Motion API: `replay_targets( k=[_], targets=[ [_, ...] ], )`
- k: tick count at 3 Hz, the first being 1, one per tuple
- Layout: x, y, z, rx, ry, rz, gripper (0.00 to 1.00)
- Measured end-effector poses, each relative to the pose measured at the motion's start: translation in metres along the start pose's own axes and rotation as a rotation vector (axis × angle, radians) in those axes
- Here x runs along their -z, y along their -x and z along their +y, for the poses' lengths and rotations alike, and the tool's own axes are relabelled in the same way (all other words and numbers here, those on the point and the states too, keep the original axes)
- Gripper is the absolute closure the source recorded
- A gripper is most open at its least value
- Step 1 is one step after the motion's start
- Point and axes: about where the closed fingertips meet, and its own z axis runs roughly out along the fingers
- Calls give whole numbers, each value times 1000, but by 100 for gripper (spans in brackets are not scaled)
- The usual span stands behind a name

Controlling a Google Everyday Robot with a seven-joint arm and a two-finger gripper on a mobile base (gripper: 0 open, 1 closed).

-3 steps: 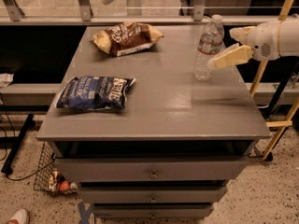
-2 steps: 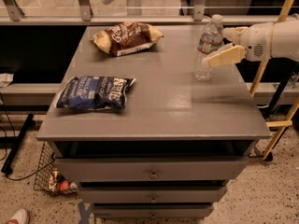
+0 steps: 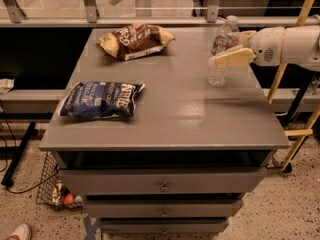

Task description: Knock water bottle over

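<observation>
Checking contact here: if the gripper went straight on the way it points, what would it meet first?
The water bottle. The gripper reaches in from the right at the bottle's mid-height, pointing left and overlapping it in the picture; depth is unclear, so it may already touch.

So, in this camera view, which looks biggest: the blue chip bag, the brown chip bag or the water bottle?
1. Blue chip bag, though it lies nearer the camera.
2. Brown chip bag, close behind; their true sizes may match.
3. Water bottle, the slimmest; the pincer is right beside it.
</observation>
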Motion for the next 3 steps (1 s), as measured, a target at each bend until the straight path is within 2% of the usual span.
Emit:
replay_targets(
  k=[1, 2, 3],
  targets=[
    [-4, 2, 0, -1, 8, -23, 41],
    [-1, 14, 0, 46, 11, -7, 72],
    [1, 22, 1, 142, 52, 110, 95]
  ],
)
